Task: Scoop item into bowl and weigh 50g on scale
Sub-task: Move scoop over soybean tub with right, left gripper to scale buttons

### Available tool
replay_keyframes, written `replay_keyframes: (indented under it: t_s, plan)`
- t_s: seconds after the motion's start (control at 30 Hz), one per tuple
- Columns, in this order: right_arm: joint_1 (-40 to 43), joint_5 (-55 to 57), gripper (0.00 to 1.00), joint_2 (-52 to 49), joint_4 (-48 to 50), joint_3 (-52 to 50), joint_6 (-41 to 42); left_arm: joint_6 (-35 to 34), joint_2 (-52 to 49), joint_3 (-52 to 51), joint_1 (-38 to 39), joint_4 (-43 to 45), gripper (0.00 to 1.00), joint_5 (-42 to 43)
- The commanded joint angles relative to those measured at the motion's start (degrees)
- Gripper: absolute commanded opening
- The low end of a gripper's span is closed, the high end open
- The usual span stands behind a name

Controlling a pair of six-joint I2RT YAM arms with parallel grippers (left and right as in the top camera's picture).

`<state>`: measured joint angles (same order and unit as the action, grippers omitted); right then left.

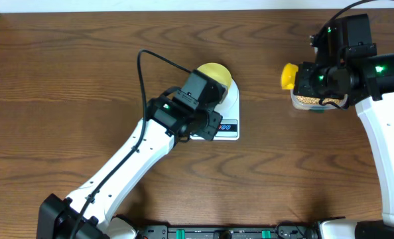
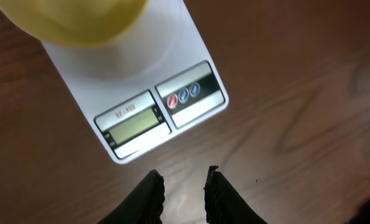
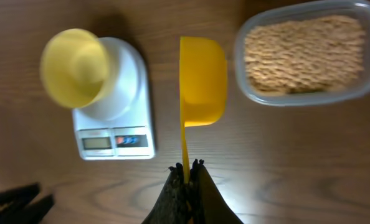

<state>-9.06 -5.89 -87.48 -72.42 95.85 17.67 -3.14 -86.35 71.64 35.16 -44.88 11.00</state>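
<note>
The pale-yellow bowl [image 1: 217, 74] [image 3: 73, 67] stands on the far end of the white scale [image 1: 229, 127] [image 2: 141, 106] [image 3: 113, 140], and no beans show inside it. My left gripper [image 2: 184, 180] hangs open over the bare wood just in front of the scale's display end, holding nothing. To the right, my right gripper [image 3: 188, 167] is shut on the thin handle of a yellow scoop [image 3: 202, 81] [image 1: 288, 76]. The scoop's cup is in the air between the scale and the clear tub [image 3: 354, 87] of tan beans [image 3: 303, 53]; I see no beans in it.
The tub sits at the right of the wooden table, partly under my right arm [image 1: 383, 133] in the overhead view. My left arm [image 1: 137, 159] stretches diagonally from the near left edge towards the scale.
</note>
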Motion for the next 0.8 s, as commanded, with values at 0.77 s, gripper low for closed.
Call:
replay_keyframes:
  t_s: [0.77]
  plan:
    - [4.26,10.27,0.01,0.13,-5.16,0.98,5.03,2.56,-13.33,-1.31,5.64,4.07,0.19,-0.57]
